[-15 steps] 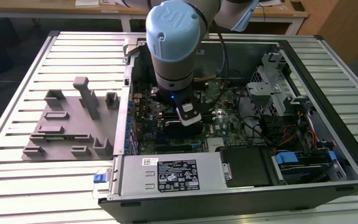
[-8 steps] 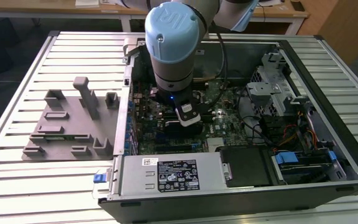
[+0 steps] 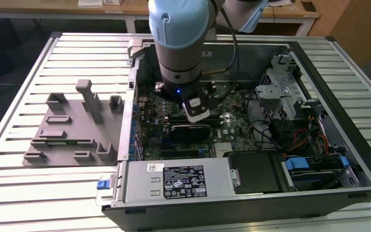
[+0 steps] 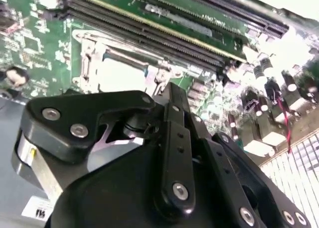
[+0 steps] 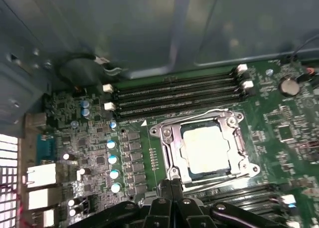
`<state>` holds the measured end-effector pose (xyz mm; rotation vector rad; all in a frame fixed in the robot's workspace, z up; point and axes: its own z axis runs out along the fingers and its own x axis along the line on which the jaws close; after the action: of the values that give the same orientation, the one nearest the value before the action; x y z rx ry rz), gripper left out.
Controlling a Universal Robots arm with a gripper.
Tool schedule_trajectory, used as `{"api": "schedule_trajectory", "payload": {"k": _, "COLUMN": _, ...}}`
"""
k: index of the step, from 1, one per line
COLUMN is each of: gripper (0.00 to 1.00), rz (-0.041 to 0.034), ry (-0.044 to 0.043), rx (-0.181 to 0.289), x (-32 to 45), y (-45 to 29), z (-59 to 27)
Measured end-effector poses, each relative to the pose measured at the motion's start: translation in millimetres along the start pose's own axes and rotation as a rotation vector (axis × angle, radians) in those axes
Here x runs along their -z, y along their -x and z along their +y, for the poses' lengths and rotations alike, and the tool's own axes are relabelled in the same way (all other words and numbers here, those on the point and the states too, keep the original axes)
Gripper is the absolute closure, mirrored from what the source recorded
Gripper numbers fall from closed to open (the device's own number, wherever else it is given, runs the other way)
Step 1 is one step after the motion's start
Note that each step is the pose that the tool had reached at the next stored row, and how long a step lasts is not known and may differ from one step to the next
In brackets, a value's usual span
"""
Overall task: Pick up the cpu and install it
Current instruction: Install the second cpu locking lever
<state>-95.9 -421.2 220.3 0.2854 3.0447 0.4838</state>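
The cpu (image 5: 207, 149) lies seated flat inside the socket frame (image 5: 167, 138) on the motherboard (image 5: 279, 133), its pale metal top exposed and the frame's metal edges surrounding it on all sides, as the first wrist view shows. The end effector (image 5: 172, 184) sits just beside the socket's near edge, its two fingers pressed together, clenched on nothing, and apart from the cpu. Rows of dark memory slots (image 5: 174, 91) run along the far side of the socket, with a further set on the opposite side, leaving narrow margins around the frame. In the second wrist view the end effector's black linkage (image 4: 174, 138) covers much of the socket, and the cpu (image 4: 119, 77) appears as a bright patch beyond it. The exterior view shows the arm (image 3: 180, 43) reaching down into the open computer case (image 3: 340, 63), whose walls, drive cage (image 3: 282, 92) and power supply (image 3: 176, 180) bound the working space. The grey holder tray (image 3: 69, 125) rests on the slatted tabletop (image 3: 44, 193) to the exterior view's left of the case, well apart from the end effector.
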Motion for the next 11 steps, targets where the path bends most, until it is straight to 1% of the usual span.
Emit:
{"api": "schedule_trajectory", "payload": {"k": 1, "gripper": 0.89, "rz": -0.0015, "ry": -0.0061, "rx": 0.000, "x": 1.5, "y": 0.0, "z": 0.6}}
{"api": "schedule_trajectory", "payload": {"k": 2, "gripper": 0.89, "rz": -0.0043, "ry": -0.0185, "rx": -0.002, "x": 2.2, "y": 0.1, "z": 0.8}}
{"api": "schedule_trajectory", "payload": {"k": 4, "gripper": 0.89, "rz": -0.0116, "ry": -0.0503, "rx": -0.004, "x": 2.6, "y": 0.5, "z": 1.2}}
{"api": "schedule_trajectory", "payload": {"k": 5, "gripper": 0.89, "rz": -0.0146, "ry": -0.0634, "rx": -0.005, "x": 2.4, "y": 0.9, "z": 1.7}}
{"api": "schedule_trajectory", "payload": {"k": 6, "gripper": 0.89, "rz": -0.0160, "ry": -0.0707, "rx": -0.005, "x": 2.1, "y": 1.9, "z": 2.6}}
{"api": "schedule_trajectory", "payload": {"k": 7, "gripper": 0.89, "rz": -0.0167, "ry": -0.0741, "rx": -0.005, "x": 1.7, "y": 3.6, "z": 3.8}}
{"api": "schedule_trajectory", "payload": {"k": 11, "gripper": 0.89, "rz": -0.0175, "ry": -0.0781, "rx": -0.005, "x": -0.7, "y": 12.2, "z": 9.3}}
